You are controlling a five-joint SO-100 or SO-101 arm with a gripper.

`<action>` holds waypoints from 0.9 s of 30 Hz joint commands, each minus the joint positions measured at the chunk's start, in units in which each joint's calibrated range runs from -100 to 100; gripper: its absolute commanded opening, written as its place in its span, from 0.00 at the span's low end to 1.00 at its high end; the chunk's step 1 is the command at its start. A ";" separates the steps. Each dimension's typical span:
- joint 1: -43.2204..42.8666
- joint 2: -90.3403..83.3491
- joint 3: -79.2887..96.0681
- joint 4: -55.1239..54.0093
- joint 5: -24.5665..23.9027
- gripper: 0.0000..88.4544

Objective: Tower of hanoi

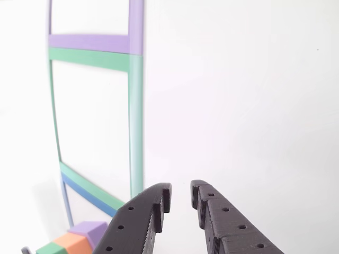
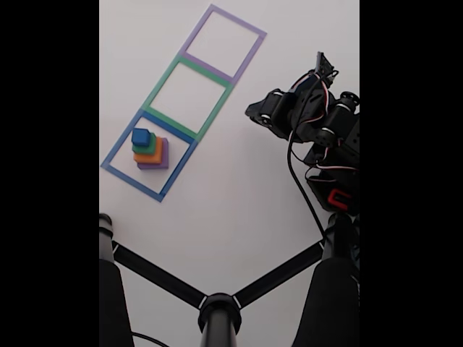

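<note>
The tower of hanoi (image 2: 150,150) stands stacked inside the blue tape square (image 2: 121,139): the purple block is at the bottom, then orange, then green, with the blue cube (image 2: 141,136) on top. In the other view its purple (image 1: 90,230), orange (image 1: 71,242) and green (image 1: 50,247) blocks peek in at the bottom left corner. My gripper (image 1: 181,193) enters that view from the bottom edge, open by a narrow gap with nothing between its fingers, over bare white table to the right of the stack. In the fixed view the arm (image 2: 304,108) sits at the right, well apart from the stack.
Three tape squares lie in a row on the white table: blue, green (image 2: 160,84) and purple (image 2: 239,19). The green tape (image 1: 135,121) and purple tape (image 1: 95,42) run up the left of the other view. A black stand (image 2: 217,303) with spread legs crosses the bottom of the fixed view.
</note>
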 commanded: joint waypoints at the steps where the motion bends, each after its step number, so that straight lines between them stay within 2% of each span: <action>1: 0.58 -0.60 0.44 -1.25 0.34 0.03; 27: 0.73 -0.60 0.44 -1.25 -0.03 0.00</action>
